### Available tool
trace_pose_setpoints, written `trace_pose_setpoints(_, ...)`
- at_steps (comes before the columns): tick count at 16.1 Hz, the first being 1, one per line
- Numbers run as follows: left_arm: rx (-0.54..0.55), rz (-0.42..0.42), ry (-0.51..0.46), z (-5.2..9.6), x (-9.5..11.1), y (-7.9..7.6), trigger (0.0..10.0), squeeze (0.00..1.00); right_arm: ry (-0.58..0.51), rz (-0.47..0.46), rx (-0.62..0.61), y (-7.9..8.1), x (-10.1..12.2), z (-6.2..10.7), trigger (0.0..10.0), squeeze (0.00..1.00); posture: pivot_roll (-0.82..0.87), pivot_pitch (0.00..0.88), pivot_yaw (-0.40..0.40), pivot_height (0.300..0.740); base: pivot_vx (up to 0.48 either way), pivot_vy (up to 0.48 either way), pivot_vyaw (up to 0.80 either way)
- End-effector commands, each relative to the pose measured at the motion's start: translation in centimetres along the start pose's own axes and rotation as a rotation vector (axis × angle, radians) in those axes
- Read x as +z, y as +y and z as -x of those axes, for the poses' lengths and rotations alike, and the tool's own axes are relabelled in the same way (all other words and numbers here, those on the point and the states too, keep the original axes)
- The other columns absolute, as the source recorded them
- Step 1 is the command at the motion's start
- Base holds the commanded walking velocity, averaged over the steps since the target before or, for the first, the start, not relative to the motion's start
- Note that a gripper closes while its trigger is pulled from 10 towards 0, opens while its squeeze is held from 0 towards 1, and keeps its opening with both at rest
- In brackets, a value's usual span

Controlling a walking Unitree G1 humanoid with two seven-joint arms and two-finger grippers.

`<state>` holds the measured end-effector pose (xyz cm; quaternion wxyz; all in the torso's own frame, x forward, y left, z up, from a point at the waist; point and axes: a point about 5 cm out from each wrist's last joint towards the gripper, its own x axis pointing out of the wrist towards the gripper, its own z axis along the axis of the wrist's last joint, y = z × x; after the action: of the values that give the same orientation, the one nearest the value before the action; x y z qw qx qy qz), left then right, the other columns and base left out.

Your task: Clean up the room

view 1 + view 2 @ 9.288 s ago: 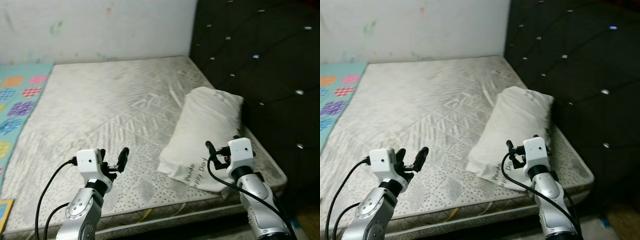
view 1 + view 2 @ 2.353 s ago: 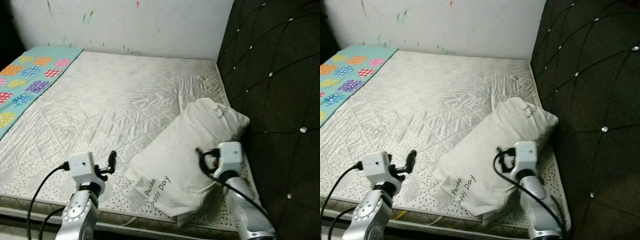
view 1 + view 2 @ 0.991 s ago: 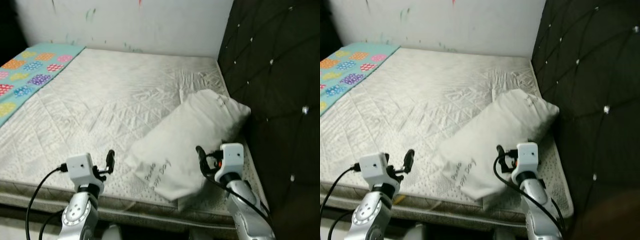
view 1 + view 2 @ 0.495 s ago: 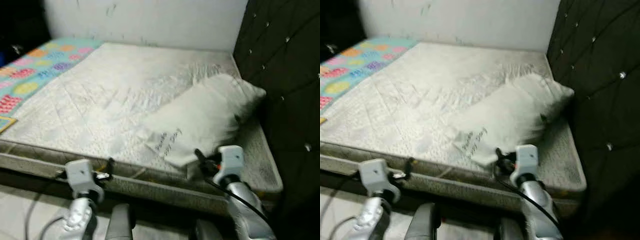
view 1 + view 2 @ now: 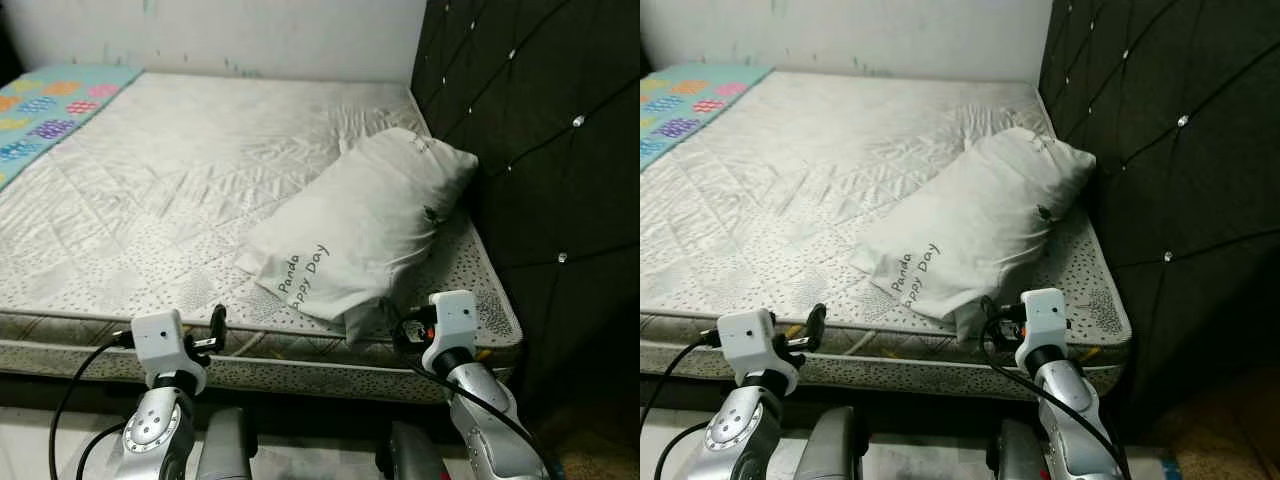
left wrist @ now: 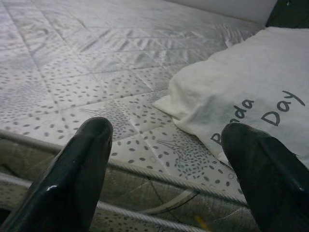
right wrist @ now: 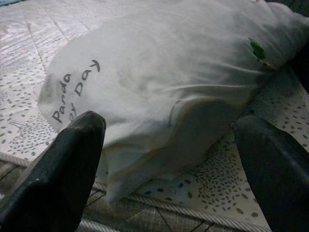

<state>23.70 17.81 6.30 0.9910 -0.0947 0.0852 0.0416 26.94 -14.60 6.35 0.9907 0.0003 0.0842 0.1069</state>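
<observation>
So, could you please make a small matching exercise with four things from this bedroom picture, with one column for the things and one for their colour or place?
Things:
1. pillow
2. headboard
3. blanket
4. mattress

Descriptions:
A. black, padded, with shiny studs
B. turquoise with coloured round patches, at the far left
C. white, with the words "Panda Happy Day"
D. pale grey, quilted, with a dotted pattern near the edge

Right pairs: 1-C, 2-A, 3-B, 4-D

The white pillow (image 5: 362, 224), centre right of the left eye view, carries dark handwritten-style lettering "Panda Happy Day" near its lower corner; "Happy" is partly obscured.
</observation>
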Motion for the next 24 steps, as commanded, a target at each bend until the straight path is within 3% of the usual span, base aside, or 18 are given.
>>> trace_pose_setpoints(1, -0.012, -0.002, -0.004, 0.0, 0.3, 0.0, 10.0, 0.00, -0.017, 0.011, 0.019, 0.3, 0.5, -0.3, 10.0, 0.00, -0.06, 0.000, -0.021, 0.607, 0.000, 0.000, 0.79)
trace_pose_setpoints(3, -0.021, 0.000, -0.010, 0.0, 0.3, -0.1, 10.0, 0.00, -0.014, 0.009, 0.019, 0.3, 0.5, -0.3, 10.0, 0.00, -0.06, 0.000, -0.020, 0.607, 0.120, 0.000, 0.79)
trace_pose_setpoints(17, -0.033, 0.009, 0.003, 0.1, 0.1, -0.3, 10.0, 0.00, 0.007, -0.003, 0.018, 0.3, 0.2, -0.5, 10.0, 0.00, -0.06, 0.000, -0.015, 0.607, 0.251, 0.000, 0.00)
trace_pose_setpoints(19, -0.038, 0.023, -0.011, 0.1, 0.3, -0.5, 10.0, 0.00, 0.030, 0.009, 0.027, 0.3, 0.0, -0.6, 10.0, 0.00, -0.06, 0.000, -0.016, 0.607, 0.000, 0.000, 0.00)
trace_pose_setpoints(24, -0.012, 0.015, 0.024, 0.5, -0.1, -0.4, 10.0, 0.00, 0.218, 0.041, -0.008, 0.1, -1.5, -1.9, 10.0, 0.00, -0.04, 0.000, -0.022, 0.607, 0.000, 0.000, 0.00)
